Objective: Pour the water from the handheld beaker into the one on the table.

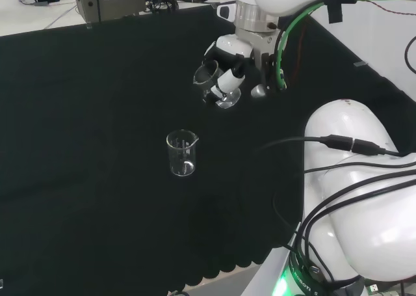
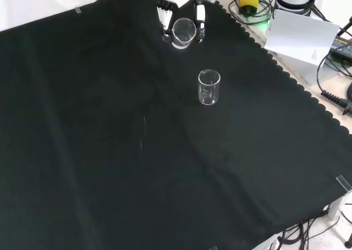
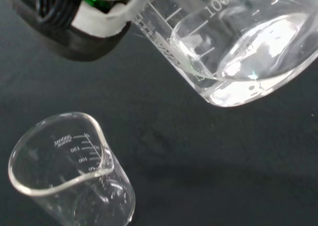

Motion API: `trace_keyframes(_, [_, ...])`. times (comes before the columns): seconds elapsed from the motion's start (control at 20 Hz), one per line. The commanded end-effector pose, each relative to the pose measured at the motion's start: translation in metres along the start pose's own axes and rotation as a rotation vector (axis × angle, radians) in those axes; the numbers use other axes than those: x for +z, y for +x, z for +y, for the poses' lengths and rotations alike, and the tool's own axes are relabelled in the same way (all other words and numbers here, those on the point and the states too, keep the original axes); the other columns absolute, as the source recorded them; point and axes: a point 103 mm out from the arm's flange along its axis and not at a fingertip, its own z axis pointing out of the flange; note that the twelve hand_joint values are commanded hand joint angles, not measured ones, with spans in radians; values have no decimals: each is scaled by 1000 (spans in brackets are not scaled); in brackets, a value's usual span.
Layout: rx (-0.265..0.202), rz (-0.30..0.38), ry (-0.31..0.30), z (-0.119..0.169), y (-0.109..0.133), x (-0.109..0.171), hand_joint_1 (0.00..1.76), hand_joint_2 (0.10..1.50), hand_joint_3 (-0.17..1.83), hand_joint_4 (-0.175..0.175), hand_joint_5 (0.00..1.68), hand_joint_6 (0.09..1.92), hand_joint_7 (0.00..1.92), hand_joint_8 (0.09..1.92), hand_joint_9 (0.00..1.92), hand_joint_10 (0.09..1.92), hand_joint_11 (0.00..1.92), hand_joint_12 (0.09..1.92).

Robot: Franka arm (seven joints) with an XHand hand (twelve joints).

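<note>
The handheld beaker (image 1: 214, 81) is up in the air, tipped over at a slant, with its mouth turned toward the left of the head view. From the wrist view you can see clear water (image 3: 248, 62) pooled in its lower corner, against the base and the marked side wall. The robot hand (image 1: 229, 62) has it gripped, black and white fingers (image 2: 163, 20) curled round the glass on one side and the thumb on the other, as the front view shows with the beaker's open rim (image 2: 184, 27) facing the camera.

Below it and apart from it, the second beaker (image 1: 181, 153) stands upright on the black cloth (image 1: 84, 179) of the desk, its spout to the right in the head view. In the front view it (image 2: 209, 87) sits nearer the camera and a little to the right of the held one. I can't tell whether there is anything in it; the wrist view looks down into its rim (image 3: 59, 156) and the glass looks clear.

The white arm (image 1: 351, 179) bulks at the right of the head view with black cables (image 1: 338, 143) running over it. Beyond the cloth's scalloped edge in the front view lie a white sheet (image 2: 300, 35) and more cables.
</note>
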Motion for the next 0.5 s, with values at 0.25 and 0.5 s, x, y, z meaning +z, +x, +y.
trace_keyframes(0.25, [0,-36,45,-22,8,5,1317,1013,-175,-80,1484,87,1583,99,1762,87,1385,638])
trace_keyframes(0.5, [-16,-82,86,-25,14,14,1359,1008,-175,-115,1474,87,1524,197,1718,87,1381,636])
